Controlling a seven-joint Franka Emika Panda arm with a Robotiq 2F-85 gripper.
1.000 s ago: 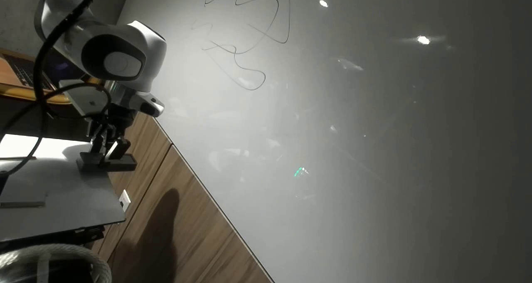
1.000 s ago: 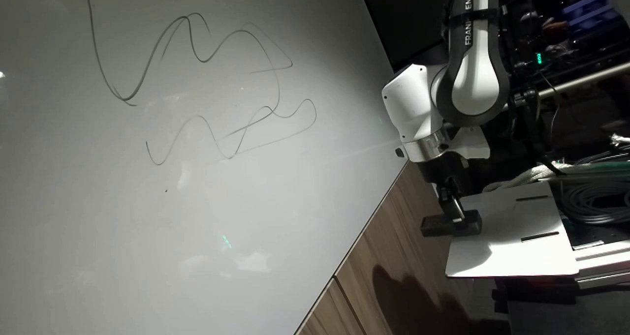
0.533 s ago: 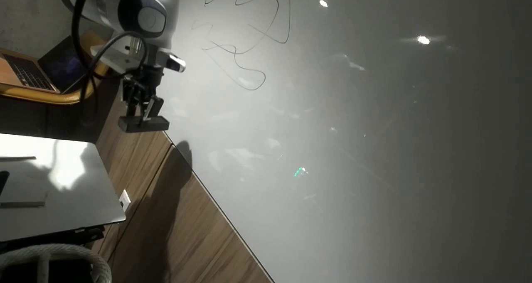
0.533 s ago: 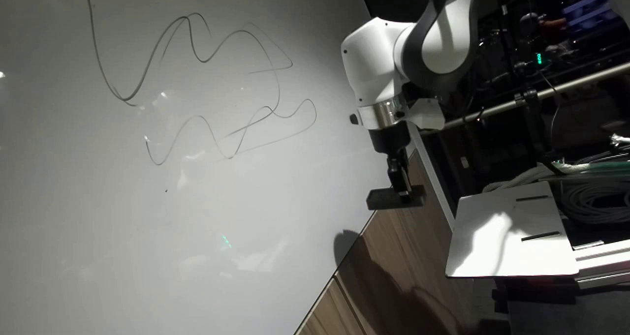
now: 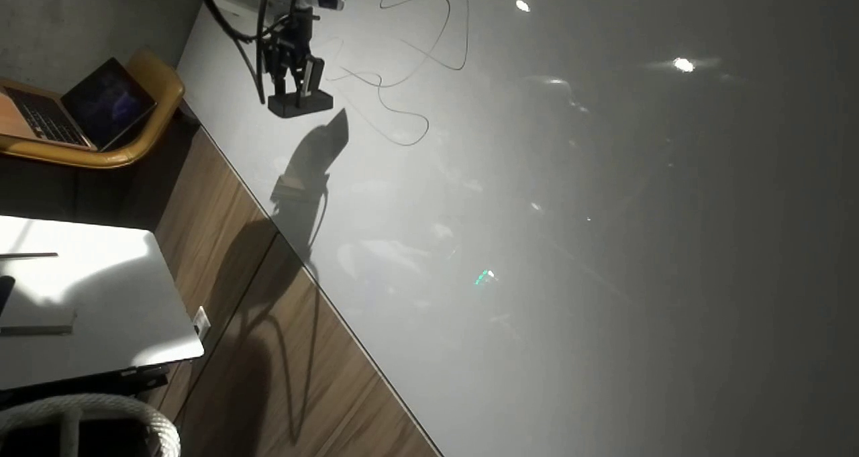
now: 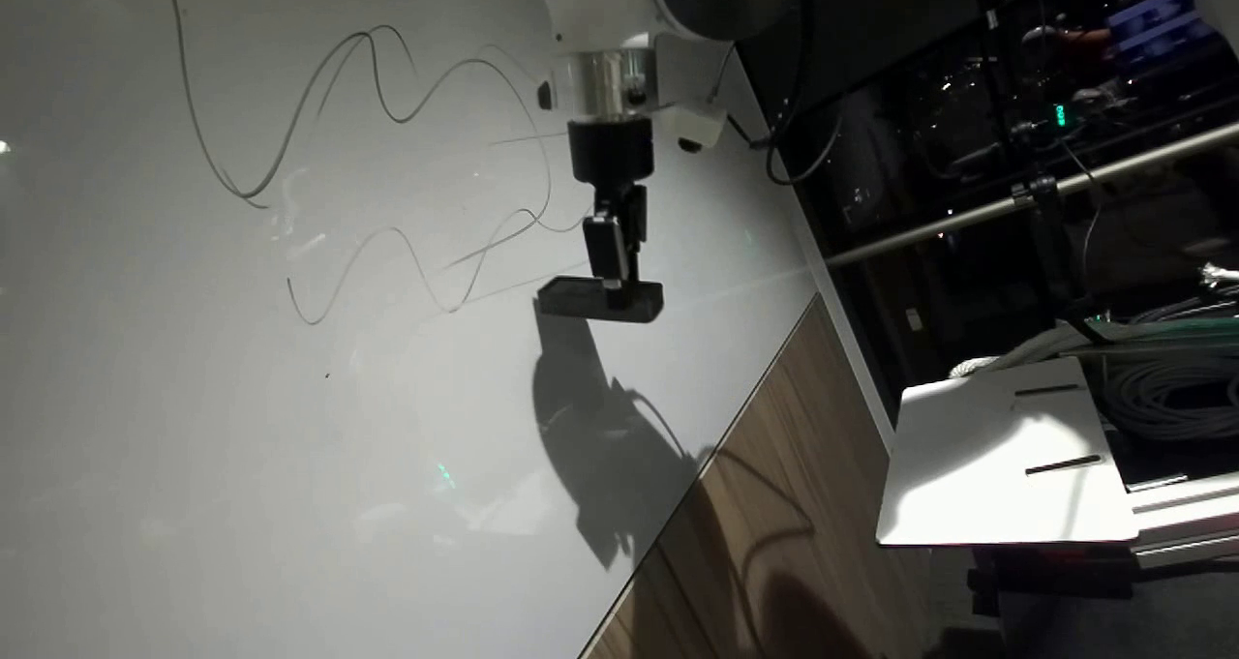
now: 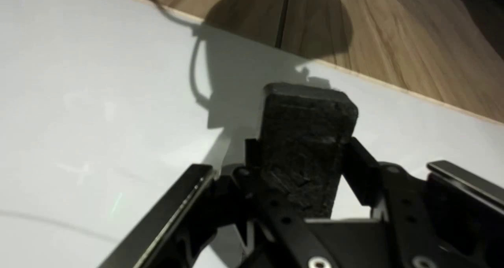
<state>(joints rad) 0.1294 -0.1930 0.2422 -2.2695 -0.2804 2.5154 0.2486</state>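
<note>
My gripper (image 5: 299, 93) is shut on a dark, oblong block that looks like a board eraser (image 5: 285, 106). In an exterior view the gripper (image 6: 614, 286) points down with the eraser (image 6: 571, 298) crosswise in its fingers. In the wrist view the gripper (image 7: 301, 154) has a finger on each side of the eraser (image 7: 309, 116), whose near part is hidden. A large glossy whiteboard (image 5: 570, 349) stands behind it, also in an exterior view (image 6: 290, 533). Thin dark scribbles (image 6: 371, 59) run over its upper part. The eraser is close to the board; I cannot tell whether it touches.
Wood panelling (image 5: 335, 376) runs below the board. A white flat panel (image 5: 100, 343) stands low beside it, also in an exterior view (image 6: 1007, 494). A laptop (image 5: 47, 121) rests on a yellow chair (image 5: 164, 101). A metal bar (image 6: 929, 233) and coiled cable (image 6: 1162, 407) are nearby.
The arm has carried the eraser up and away from the white panel, past the wood panelling, to in front of the whiteboard. Its shadow now falls on the board. The scribbles look unchanged.
</note>
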